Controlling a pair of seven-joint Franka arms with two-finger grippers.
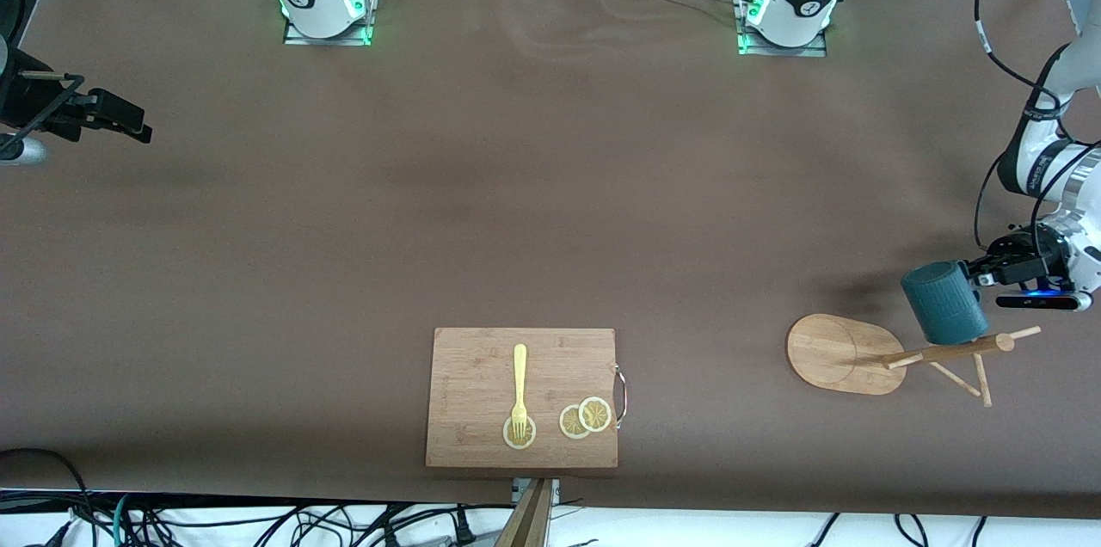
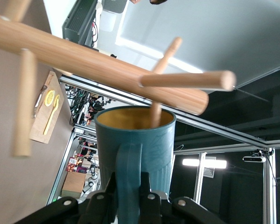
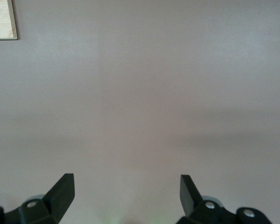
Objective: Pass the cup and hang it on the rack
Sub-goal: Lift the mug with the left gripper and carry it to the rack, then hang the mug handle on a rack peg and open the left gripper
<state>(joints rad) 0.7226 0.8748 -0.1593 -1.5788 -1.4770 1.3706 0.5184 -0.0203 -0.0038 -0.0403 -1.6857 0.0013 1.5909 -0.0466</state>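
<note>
Jaws of the left gripper (image 2: pixel 128 198) pinch the cup (image 1: pixel 944 303) by its handle, holding it sideways over the rack (image 1: pixel 894 353) at the left arm's end of the tabletop (image 1: pixel 430 212), mouth at a peg. It looks rigid, glazed, likely slippery, so the handle's the sound hold. The right gripper (image 3: pixel 127 192) waits, jaws spread, over bare tabletop. Cutting board (image 1: pixel 482 358), fork (image 1: pixel 519 388) and lemon slices (image 1: pixel 586 417) sit well apart; only the pegs crowd the cup.
</note>
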